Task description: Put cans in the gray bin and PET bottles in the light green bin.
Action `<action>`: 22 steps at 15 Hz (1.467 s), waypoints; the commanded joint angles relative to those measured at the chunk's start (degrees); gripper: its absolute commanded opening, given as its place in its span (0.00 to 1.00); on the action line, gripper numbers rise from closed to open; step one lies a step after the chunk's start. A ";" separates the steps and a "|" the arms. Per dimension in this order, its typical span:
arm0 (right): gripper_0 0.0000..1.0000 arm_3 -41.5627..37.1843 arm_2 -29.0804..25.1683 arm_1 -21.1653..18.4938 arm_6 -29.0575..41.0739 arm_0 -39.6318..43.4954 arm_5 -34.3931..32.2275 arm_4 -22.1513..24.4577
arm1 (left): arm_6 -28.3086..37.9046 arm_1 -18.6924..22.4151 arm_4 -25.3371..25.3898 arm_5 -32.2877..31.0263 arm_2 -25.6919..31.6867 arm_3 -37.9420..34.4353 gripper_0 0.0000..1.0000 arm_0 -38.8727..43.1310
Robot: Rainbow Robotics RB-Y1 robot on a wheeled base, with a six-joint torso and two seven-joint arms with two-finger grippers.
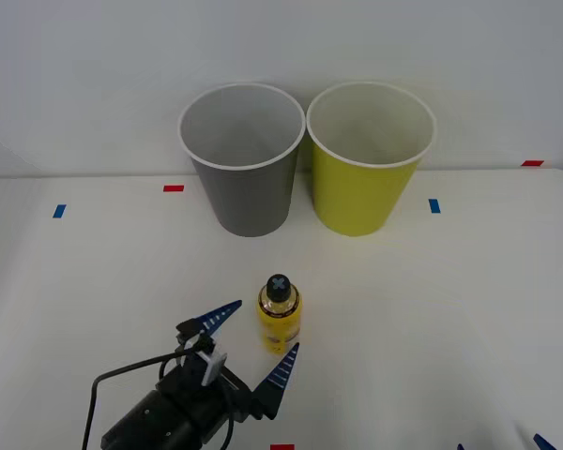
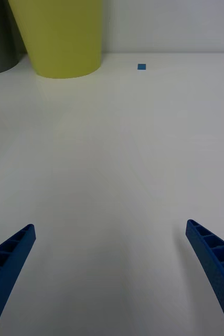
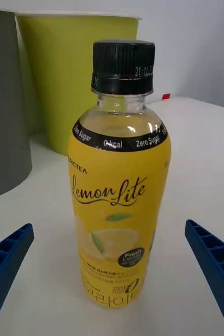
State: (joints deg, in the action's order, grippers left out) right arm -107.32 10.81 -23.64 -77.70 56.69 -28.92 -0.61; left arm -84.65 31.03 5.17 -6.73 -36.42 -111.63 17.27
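A small yellow PET bottle (image 1: pixel 279 317) with a black cap stands upright on the white table, in front of the two bins. My left gripper (image 1: pixel 258 339) is open just short of it, its blue fingers (image 1: pixel 216 318) spread to either side. In the left wrist view the bottle (image 3: pixel 117 205) stands straight ahead between the open fingers, untouched. The gray bin (image 1: pixel 244 159) stands at the back, with the light green bin (image 1: pixel 369 159) beside it on the right. My right gripper (image 2: pixel 112 273) is open over bare table at the front right, far from the light green bin (image 2: pixel 59 37).
Red and blue tape marks (image 1: pixel 174 187) dot the white table (image 1: pixel 450 309). A pale wall rises behind the bins. A black cable (image 1: pixel 122 375) loops by the left wrist. Open table lies to the right of the bottle and on the far left.
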 commanded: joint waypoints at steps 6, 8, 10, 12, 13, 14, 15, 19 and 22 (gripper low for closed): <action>1.00 0.00 0.00 0.00 0.00 0.00 0.00 0.00 | 0.90 -2.64 1.07 4.09 -0.23 0.10 1.00 -4.97; 1.00 0.00 0.00 0.00 0.00 0.00 0.00 0.00 | 0.72 -3.52 1.07 4.00 -1.29 0.10 1.00 -4.88; 1.00 0.00 0.00 0.00 0.00 0.00 0.00 0.00 | 0.72 -3.96 1.07 4.00 -1.99 0.10 1.00 -5.06; 1.00 0.00 0.00 0.00 0.00 0.00 0.00 0.00 | 0.81 -4.67 1.07 4.44 -1.99 0.10 1.00 -5.32; 1.00 0.00 0.00 0.00 0.00 0.00 0.00 0.00 | 0.72 -4.67 1.07 5.14 -1.90 0.10 1.00 -5.85; 1.00 0.00 0.00 0.00 0.00 0.00 0.00 0.00 | 0.90 -4.58 1.16 5.23 -1.90 0.10 1.00 -6.20; 1.00 0.00 0.00 0.00 0.00 0.00 0.00 0.00 | 0.98 -4.75 1.07 5.67 -1.82 0.18 1.00 -6.46; 1.00 0.00 0.00 0.00 0.00 0.00 0.00 0.00 | 0.98 -5.46 1.07 8.04 -1.73 0.18 1.00 -7.87; 1.00 0.00 0.00 0.00 0.00 0.00 0.00 0.00 | 0.98 -5.37 1.16 8.57 -1.73 0.18 1.00 -8.48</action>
State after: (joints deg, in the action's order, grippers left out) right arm -107.32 10.81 -23.64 -77.70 56.69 -28.92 -0.61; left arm -83.68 25.71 6.26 1.75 -38.11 -111.45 8.98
